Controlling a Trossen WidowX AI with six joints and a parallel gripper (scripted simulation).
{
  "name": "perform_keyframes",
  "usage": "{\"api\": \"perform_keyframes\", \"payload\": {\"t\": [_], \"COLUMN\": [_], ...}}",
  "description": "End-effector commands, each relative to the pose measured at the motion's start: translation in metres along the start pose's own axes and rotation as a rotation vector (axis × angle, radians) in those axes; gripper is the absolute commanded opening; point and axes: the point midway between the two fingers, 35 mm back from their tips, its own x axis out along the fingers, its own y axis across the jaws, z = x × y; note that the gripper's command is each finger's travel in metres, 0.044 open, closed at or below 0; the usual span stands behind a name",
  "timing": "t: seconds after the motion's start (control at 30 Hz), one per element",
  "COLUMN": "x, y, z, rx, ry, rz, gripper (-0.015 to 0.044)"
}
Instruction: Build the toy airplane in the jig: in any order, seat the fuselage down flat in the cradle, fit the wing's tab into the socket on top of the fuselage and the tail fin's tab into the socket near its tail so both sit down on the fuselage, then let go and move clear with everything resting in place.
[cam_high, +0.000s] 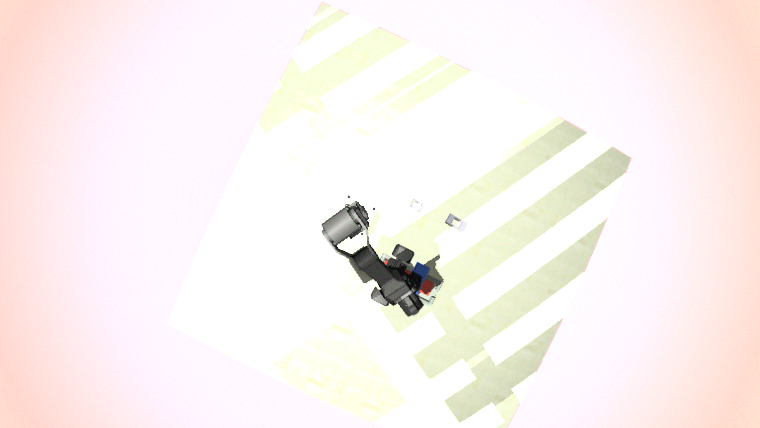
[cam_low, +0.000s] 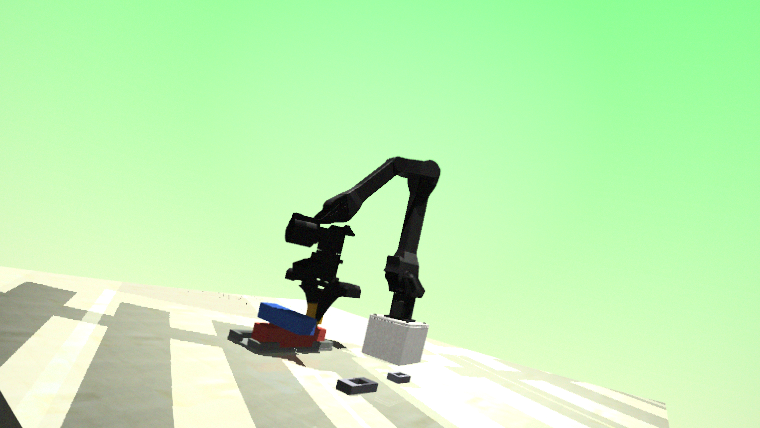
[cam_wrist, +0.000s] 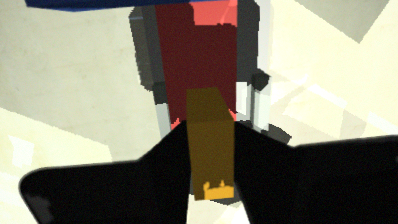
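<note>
The red fuselage (cam_high: 426, 287) (cam_low: 265, 332) (cam_wrist: 200, 60) lies in the grey cradle (cam_high: 432, 297) (cam_low: 263, 347) (cam_wrist: 247, 45). The blue wing (cam_high: 420, 270) (cam_low: 287, 319) (cam_wrist: 125, 4) lies across the top of the fuselage; its tab is hidden. My gripper (cam_low: 314, 310) (cam_wrist: 204, 125) is shut on the orange-yellow tail fin (cam_low: 312, 308) (cam_wrist: 210, 160). It holds the fin upright, low over the tail end of the fuselage, behind the wing in the exterior view. The fin's lower end and the tail socket are hidden, so I cannot tell whether the tab is in the socket.
A larger dark rectangular holder (cam_high: 449, 219) (cam_low: 348, 388) and a smaller one (cam_low: 391, 378) stand beside the cradle, towards the arm's base (cam_low: 393, 340). The wing is close beside my fingers. Strong striped light and shadow cross the table.
</note>
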Motion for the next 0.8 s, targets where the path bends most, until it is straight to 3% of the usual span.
{"api": "perform_keyframes", "payload": {"t": [0.0, 0.07, 0.13, 0.23, 0.57, 0.77], "x": [-0.0005, -0.0005, -0.0005, -0.0005, -0.0005, -0.0005], "y": [-0.0002, -0.0002, -0.0002, -0.0002, -0.0002, -0.0002], "z": [0.0003, 0.0003, 0.0003, 0.0003, 0.0003, 0.0003], "rx": [0.0, 0.0, 0.0, 0.0, 0.0, 0.0], "ry": [-0.001, -0.001, -0.001, -0.001, -0.001, -0.001], "rz": [-0.001, -0.001, -0.001, -0.001, -0.001, -0.001], "gripper": [0.0065, 0.0051, 0.0, 0.0, 0.026, 0.026]}}
